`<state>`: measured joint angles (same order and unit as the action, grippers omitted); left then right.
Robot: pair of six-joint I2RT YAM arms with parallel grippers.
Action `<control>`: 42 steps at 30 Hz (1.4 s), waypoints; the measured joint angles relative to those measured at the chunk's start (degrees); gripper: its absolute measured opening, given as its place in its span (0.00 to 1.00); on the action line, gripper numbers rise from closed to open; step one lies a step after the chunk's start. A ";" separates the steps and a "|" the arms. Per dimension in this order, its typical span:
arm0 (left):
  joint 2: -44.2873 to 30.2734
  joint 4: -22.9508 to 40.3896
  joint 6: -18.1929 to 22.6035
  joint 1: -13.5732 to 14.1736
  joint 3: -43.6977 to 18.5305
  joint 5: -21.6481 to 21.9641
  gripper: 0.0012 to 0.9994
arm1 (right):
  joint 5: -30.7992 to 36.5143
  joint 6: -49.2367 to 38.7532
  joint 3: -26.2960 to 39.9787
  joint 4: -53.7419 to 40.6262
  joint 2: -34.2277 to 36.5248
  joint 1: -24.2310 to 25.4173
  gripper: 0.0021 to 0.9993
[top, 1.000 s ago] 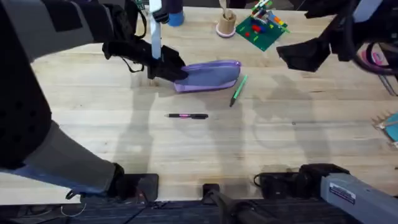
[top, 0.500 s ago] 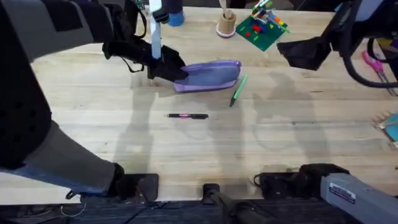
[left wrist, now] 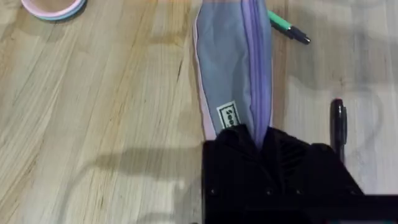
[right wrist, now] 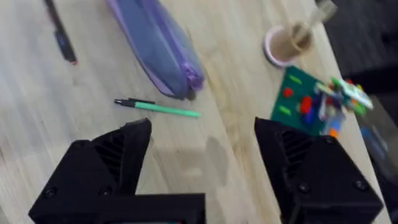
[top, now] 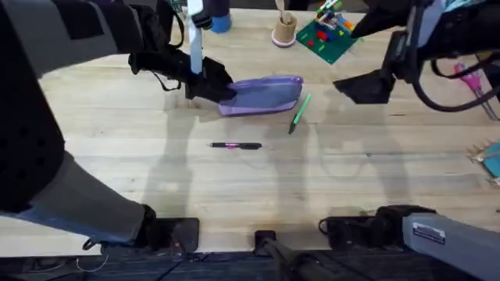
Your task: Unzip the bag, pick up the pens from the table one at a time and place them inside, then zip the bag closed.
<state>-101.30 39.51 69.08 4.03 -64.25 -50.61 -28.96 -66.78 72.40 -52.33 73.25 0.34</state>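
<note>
Two pens (top: 234,145) lie on the table (top: 351,195) beside the closed bag (top: 264,94). Left pincer (left wrist: 261,140) pinches its soft end; right pincer (right wrist: 199,162) hovers spread. Bag looks limp: grip the zipper pull.

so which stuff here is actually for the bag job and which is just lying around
For the job:
purple bag, its end held by the left pincer
green pen
black pen

Lying about:
green brick plate
wooden cup
</note>
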 joint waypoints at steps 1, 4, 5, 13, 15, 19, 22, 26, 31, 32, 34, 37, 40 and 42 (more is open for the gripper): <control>0.00 0.00 0.00 0.00 0.00 0.00 0.04 | -1.00 -1.30 0.00 -0.05 0.68 0.00 1.00; 0.00 0.00 0.00 0.00 0.00 0.00 0.04 | -3.94 -4.60 0.00 -0.03 3.09 0.00 1.00; -0.01 0.00 0.00 0.00 0.00 0.00 0.04 | -4.62 -5.34 0.00 -0.03 3.88 0.00 1.00; 0.00 0.00 0.00 0.00 0.00 -0.01 0.04 | -6.91 -7.80 0.00 0.00 7.61 0.00 1.00; -0.01 0.00 0.00 0.00 0.00 0.00 0.04 | -7.05 -8.03 0.00 -0.03 7.61 0.00 1.00; -0.01 0.00 0.00 0.00 0.00 0.00 0.04 | -7.11 -8.25 0.00 0.00 7.61 0.00 1.00; 0.00 0.00 0.00 0.00 0.00 0.00 0.04 | -7.11 -8.26 0.00 0.00 7.61 0.00 1.00; 0.00 0.00 0.00 0.00 0.00 0.00 0.04 | -7.11 -8.25 0.00 0.00 7.61 0.00 1.00; 0.00 0.00 0.00 0.00 0.00 0.00 0.04 | -7.07 -8.26 0.00 0.00 7.61 0.00 1.00; -0.01 0.00 0.00 0.00 0.00 0.00 0.04 | -7.07 -8.26 0.00 0.02 7.61 0.00 1.00; 0.00 0.00 0.00 0.00 0.00 -0.01 0.04 | -7.04 -8.26 0.00 0.06 7.61 0.00 0.99; -0.02 0.00 0.00 0.00 0.00 0.00 0.04 | -6.34 -8.26 0.00 0.11 7.71 0.00 0.99; 0.00 0.00 0.00 0.00 0.00 0.00 0.04 | -5.51 -8.26 0.00 0.44 8.65 0.00 0.99; 0.00 0.00 0.00 0.00 0.00 0.00 0.04 | -5.14 -8.26 0.00 0.80 9.72 0.00 1.00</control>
<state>-101.30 39.51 69.08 4.03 -64.25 -50.61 -34.10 -75.05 72.40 -51.53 82.98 0.34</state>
